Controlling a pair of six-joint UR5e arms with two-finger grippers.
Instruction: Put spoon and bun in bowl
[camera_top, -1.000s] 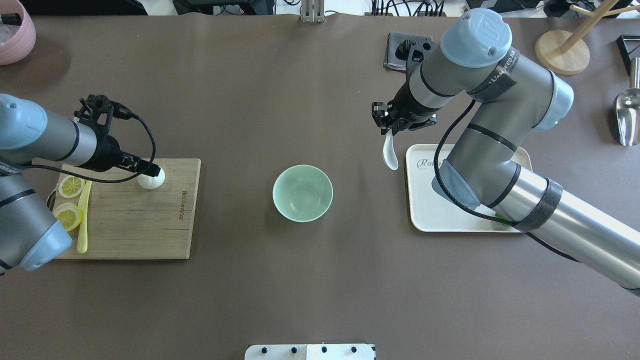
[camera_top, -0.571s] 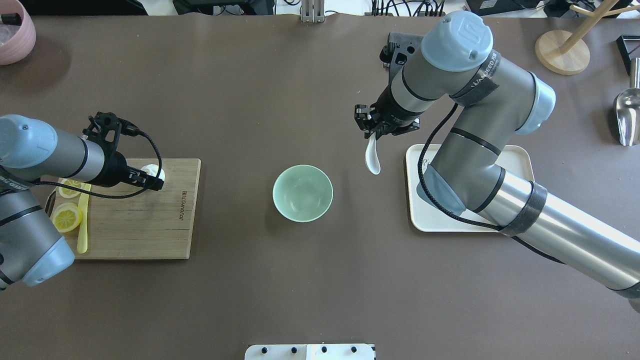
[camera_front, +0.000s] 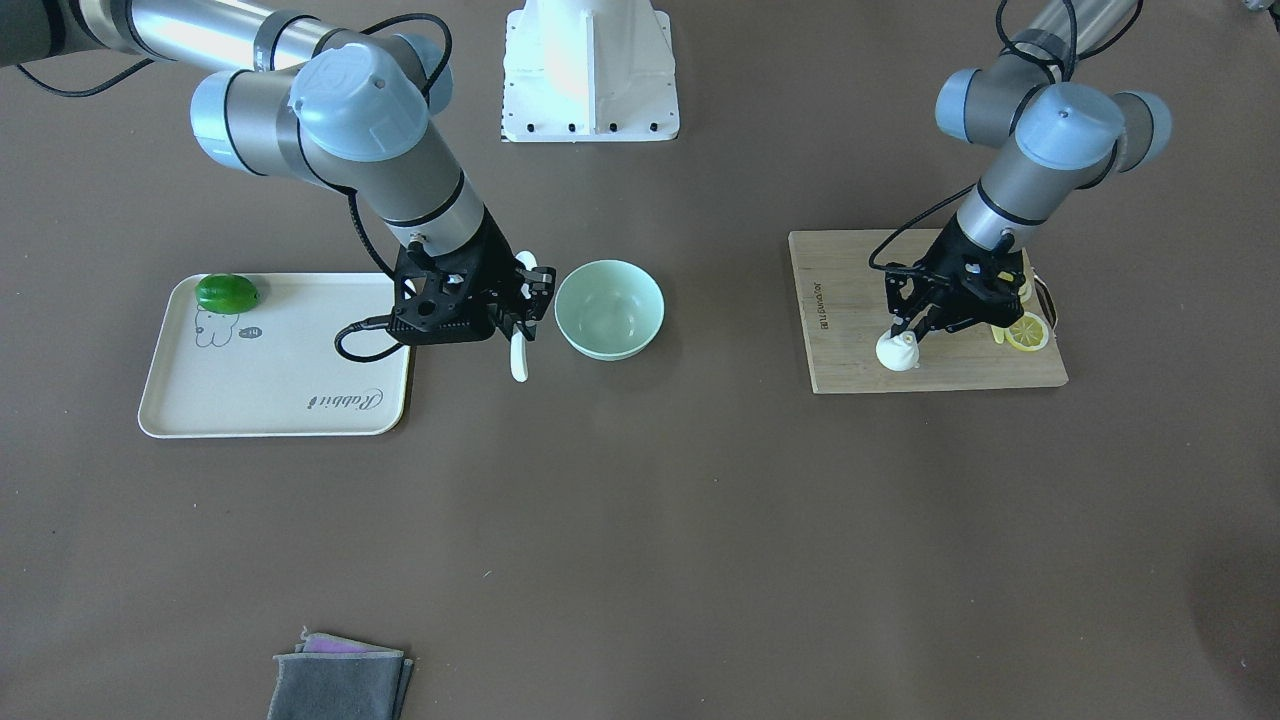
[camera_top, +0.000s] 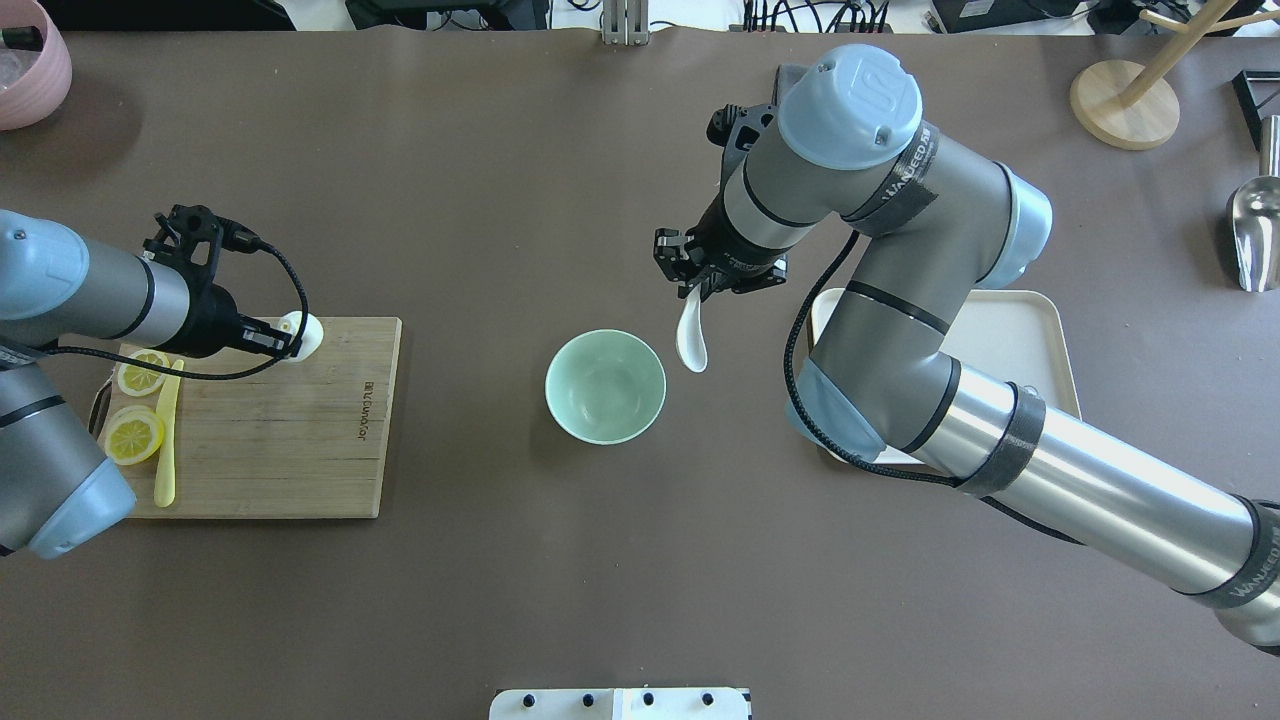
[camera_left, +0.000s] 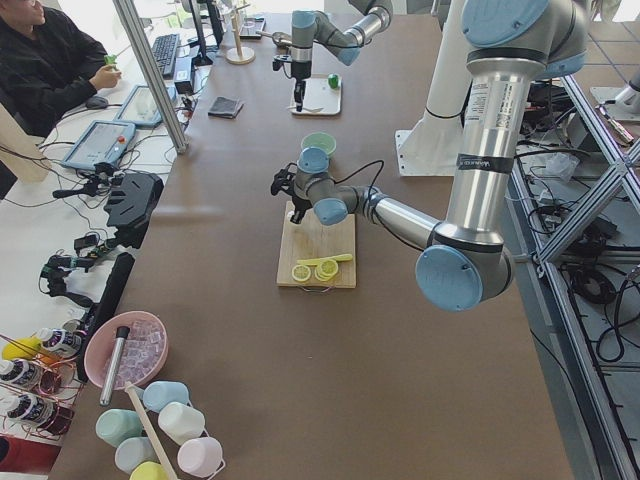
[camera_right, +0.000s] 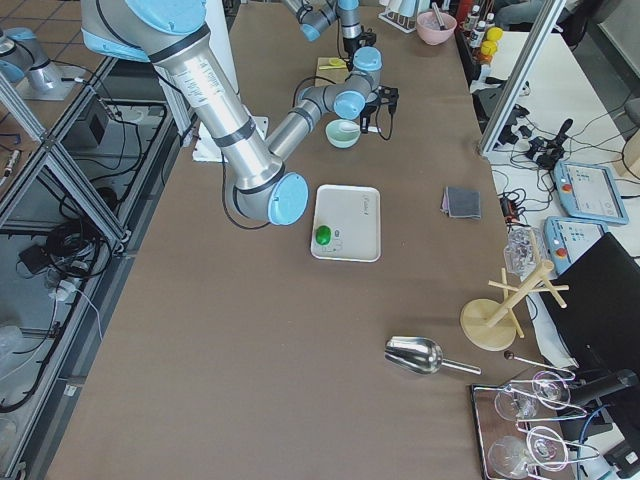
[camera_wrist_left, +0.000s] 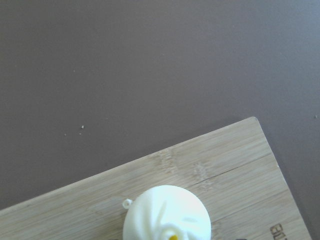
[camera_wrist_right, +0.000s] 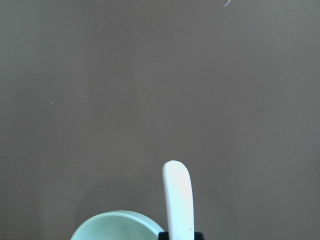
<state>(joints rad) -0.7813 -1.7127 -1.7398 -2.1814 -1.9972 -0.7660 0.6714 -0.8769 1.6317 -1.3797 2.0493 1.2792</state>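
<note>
Grips white ceramic spoon (camera_top: 692, 340) in right gripper (camera_top: 690, 291), just beside round mint-green bowl (camera_top: 605, 392) at middle of bench (camera_top: 600, 580). Sets left gripper (camera_top: 283, 342) at small white pleated bun (camera_top: 306, 329) near left edge; cannot tell grip. Has neither in bowl yet.

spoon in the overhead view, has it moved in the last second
Yes. The spoon, held in the right hand, has moved left, away from the tray, and now hangs just right of the bowl.
</note>
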